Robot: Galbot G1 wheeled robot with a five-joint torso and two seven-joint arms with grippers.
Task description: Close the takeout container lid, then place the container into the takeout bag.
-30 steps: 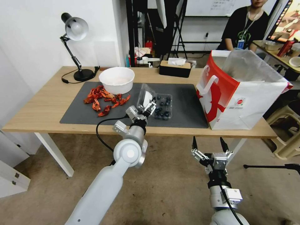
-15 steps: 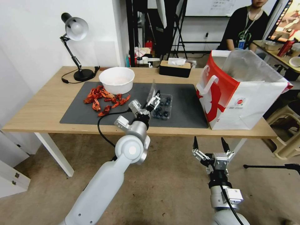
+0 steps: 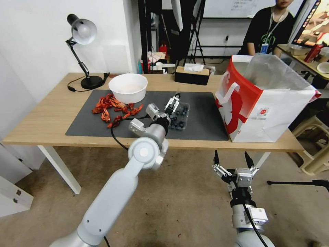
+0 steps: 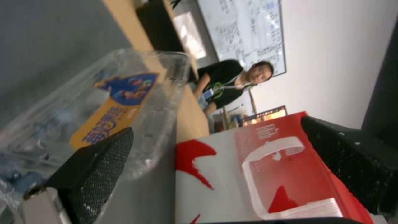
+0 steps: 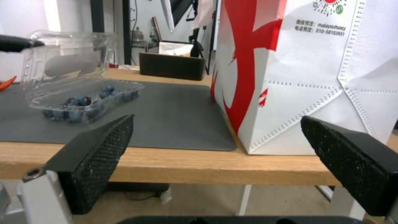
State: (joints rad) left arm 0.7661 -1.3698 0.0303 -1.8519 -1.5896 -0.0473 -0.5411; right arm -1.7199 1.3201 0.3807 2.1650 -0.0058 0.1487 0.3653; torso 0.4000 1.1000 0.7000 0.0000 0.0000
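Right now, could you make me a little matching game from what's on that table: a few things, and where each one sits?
Things:
1. bag
2. lamp
3. bowl
4. container

Places:
A. far left corner of the table
B. middle of the dark mat, at the left gripper
C. table's right end
D. behind the red crayfish

Pairs: 1-C, 2-A, 3-D, 4-B

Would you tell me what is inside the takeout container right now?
Dark blueberries lie in the takeout container, seen through its clear base. The lid stands half-raised over them, with the left gripper at it. Berries behind the lid's label are hidden.
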